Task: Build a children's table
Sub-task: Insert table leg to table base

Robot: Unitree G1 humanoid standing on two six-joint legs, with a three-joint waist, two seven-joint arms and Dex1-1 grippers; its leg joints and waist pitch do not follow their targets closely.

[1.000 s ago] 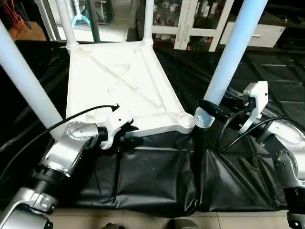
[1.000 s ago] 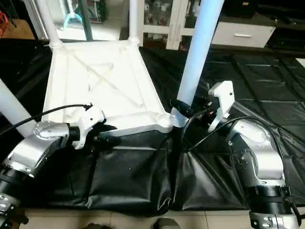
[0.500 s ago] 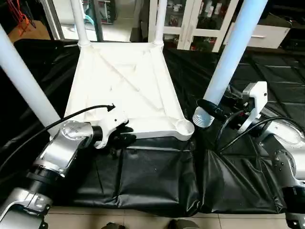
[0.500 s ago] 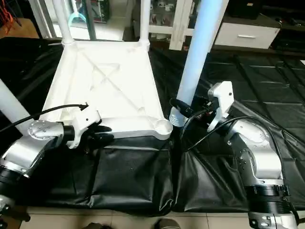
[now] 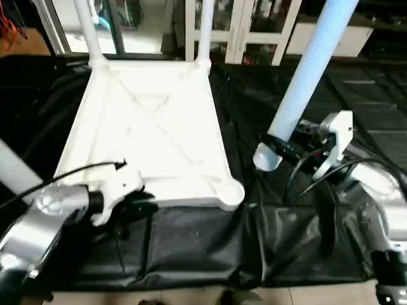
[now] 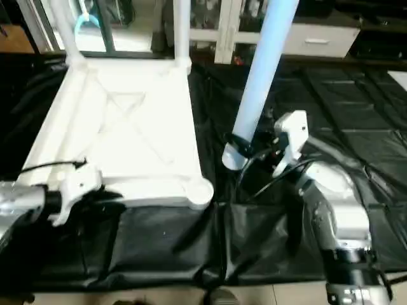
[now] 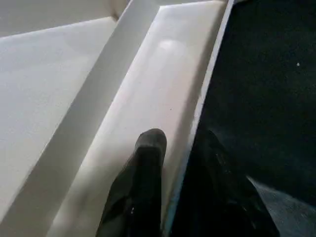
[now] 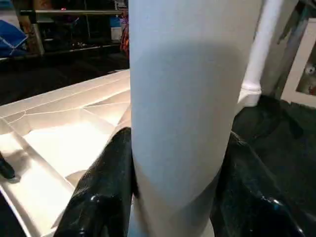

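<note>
The children's table top (image 5: 152, 127) lies upside down on a black sheet, ribs up. Two white legs (image 5: 89, 32) (image 5: 205, 28) stand in its far corners, and a third (image 5: 9, 168) rises at the near left. My left gripper (image 5: 141, 206) is shut on the top's near rim; in the left wrist view one finger (image 7: 148, 148) is inside the rim and the other outside. My right gripper (image 5: 281, 147) is shut on the fourth leg (image 5: 305, 76), gripping it near its lower end. That end hangs tilted, to the right of the empty near-right corner socket (image 5: 227, 190) and above it.
The black sheet (image 5: 203, 248) covers the floor and hangs in folds toward me. A white glass-door cabinet (image 5: 245, 28) and a white drawer unit (image 6: 318, 41) stand at the back. Cables loop from both wrists.
My left gripper's fingers have closed onto the near rim. The head view has shifted. The gap between the held leg's lower end and the near-right socket has grown.
</note>
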